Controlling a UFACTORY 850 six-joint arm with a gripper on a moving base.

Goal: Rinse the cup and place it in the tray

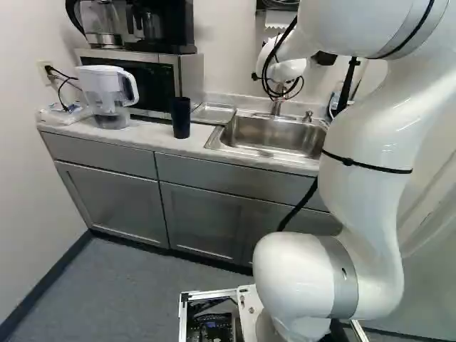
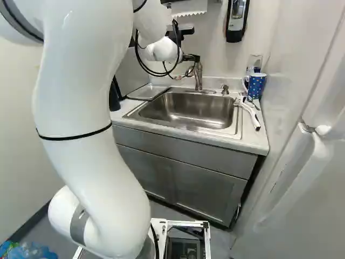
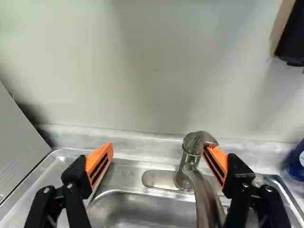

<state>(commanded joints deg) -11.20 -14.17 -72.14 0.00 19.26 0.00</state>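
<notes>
At the faucet, my gripper (image 2: 192, 58) shows small and partly hidden in the right base view. The wrist view shows the gripper (image 3: 158, 148) open, nothing held between its fingers; one orange pad (image 3: 216, 164) is right by the faucet's lever (image 3: 197, 140), perhaps touching it. The faucet (image 3: 183, 176) rises behind the sink basin (image 2: 183, 109). A dark, tall cup (image 1: 180, 118) stands upright on the counter, left of the sink in the left base view. Beside it lies a flat metal tray (image 1: 213, 112). A blue dotted mug (image 2: 256, 85) stands right of the sink.
A water pitcher (image 1: 107, 94) and a microwave (image 1: 142, 80) stand on the counter (image 1: 153, 135), with a coffee maker on the microwave. A white sprayer-like tool (image 2: 251, 115) lies right of the sink. A soap dispenser (image 2: 236, 19) hangs on the wall.
</notes>
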